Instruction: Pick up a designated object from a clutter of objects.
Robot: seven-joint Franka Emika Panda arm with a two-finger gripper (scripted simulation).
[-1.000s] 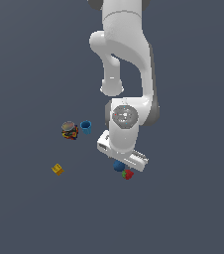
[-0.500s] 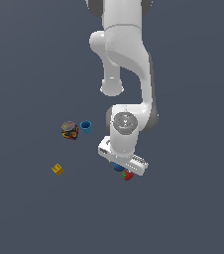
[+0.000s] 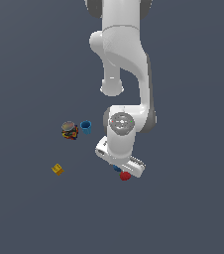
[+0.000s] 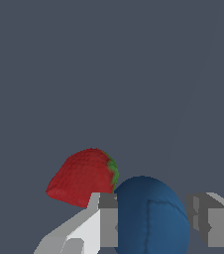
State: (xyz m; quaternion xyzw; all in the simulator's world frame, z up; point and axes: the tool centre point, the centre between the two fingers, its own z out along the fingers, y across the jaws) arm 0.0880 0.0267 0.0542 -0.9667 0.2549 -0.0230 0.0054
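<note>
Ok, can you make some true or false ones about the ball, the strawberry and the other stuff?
1. The blue ball sits between the gripper fingers. True.
2. The strawberry is green all over. False: it is red with a green top.
3. The strawberry lies right beside the ball. True.
4. The yellow cube sits on the can. False: it lies apart on the floor.
5. The cup is next to the can. True.
</note>
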